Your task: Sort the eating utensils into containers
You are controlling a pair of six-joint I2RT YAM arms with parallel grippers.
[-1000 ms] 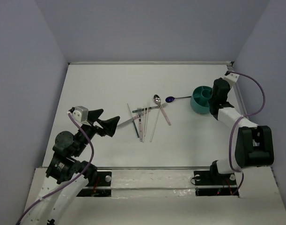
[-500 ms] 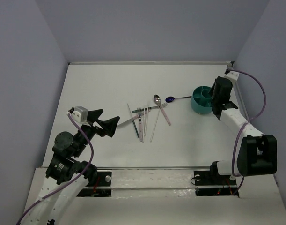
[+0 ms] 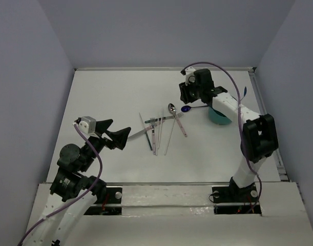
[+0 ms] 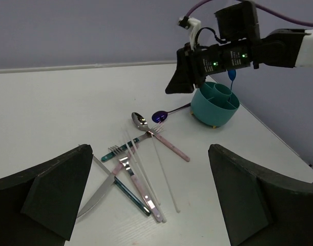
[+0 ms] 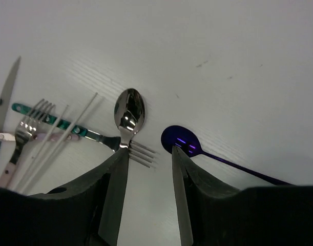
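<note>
White table [image 3: 110,92] between plain pale lavender-grey walls [image 3: 166,31].

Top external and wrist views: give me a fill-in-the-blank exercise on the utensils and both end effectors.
The open right end effector hovers over a silver metal spoon and a ___ plastic spoon.
The round teal-green cup stands ___, not tipped over.
The open left end effector holds ___.
Missing words: dark blue; upright; nothing.
</note>
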